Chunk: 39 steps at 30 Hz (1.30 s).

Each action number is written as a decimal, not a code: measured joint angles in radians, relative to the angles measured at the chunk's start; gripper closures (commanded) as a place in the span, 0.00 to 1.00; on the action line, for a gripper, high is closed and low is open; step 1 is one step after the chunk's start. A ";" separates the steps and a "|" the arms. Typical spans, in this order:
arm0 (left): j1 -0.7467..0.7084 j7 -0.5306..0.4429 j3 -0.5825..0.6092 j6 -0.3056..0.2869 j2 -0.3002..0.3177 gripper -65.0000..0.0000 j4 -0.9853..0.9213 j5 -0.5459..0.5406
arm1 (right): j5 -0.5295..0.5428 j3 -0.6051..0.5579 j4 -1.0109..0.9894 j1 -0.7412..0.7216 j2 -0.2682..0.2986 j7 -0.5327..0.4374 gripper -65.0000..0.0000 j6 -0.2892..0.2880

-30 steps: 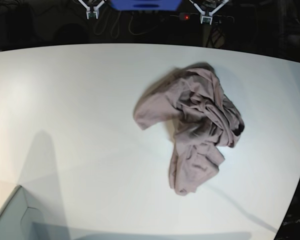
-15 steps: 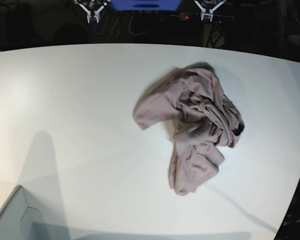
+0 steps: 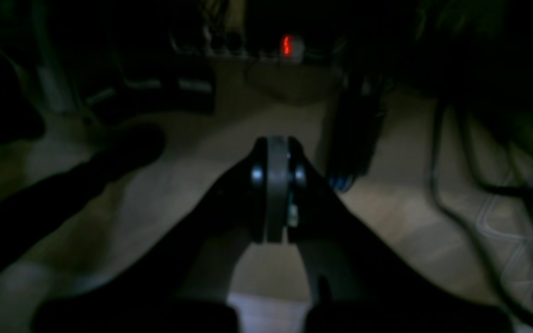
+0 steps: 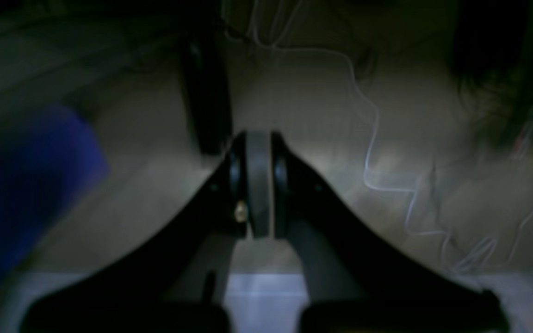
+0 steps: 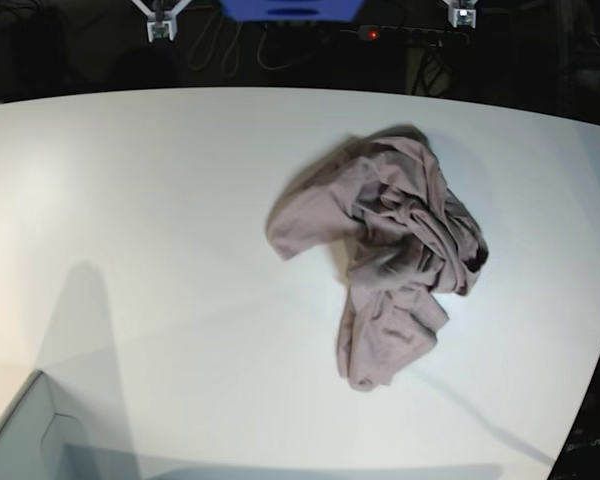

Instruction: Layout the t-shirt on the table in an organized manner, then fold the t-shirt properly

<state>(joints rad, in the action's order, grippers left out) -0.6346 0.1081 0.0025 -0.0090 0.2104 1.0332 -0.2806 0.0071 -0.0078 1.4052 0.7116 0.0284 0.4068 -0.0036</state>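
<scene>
Your white surface [image 5: 160,230] fills the base view under a dark, cable-strewn backdrop, and its right end runs out of frame. The t-shirt [image 5: 390,250] lies crumpled right of centre, bunched so tightly that you cannot pick out sleeves, neck or label. A grey box corner [image 5: 25,435] is cut off at the lower left. Both arms barely show at the top edge: only pale tips appear there. The wrist views are dim and blurred. Your left hand [image 3: 275,152] has its fingers pressed together on nothing, and your right hand [image 4: 258,148] is likewise closed and empty. Both hang beyond the surface's far edge, well apart from the shirt.
</scene>
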 measured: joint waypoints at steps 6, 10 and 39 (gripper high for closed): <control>-0.142 0.019 -0.001 0.004 0.100 1.00 0.426 -0.119 | 0.000 -0.001 0.386 0.140 0.027 0.055 1.00 0.000; -0.204 0.040 -0.021 0.001 0.172 1.00 0.620 -0.201 | -0.003 0.003 0.573 0.159 0.043 0.102 1.00 0.000; 0.254 0.434 -0.176 0.008 -0.032 0.50 0.590 -0.324 | -0.002 -0.021 0.608 0.065 0.054 0.233 0.75 0.000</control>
<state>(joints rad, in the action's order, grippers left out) -0.3809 0.5419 -0.1734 -0.0006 0.1787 1.6234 -0.6048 0.0055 -0.0292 2.0136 0.7765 0.0822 0.6399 -0.0036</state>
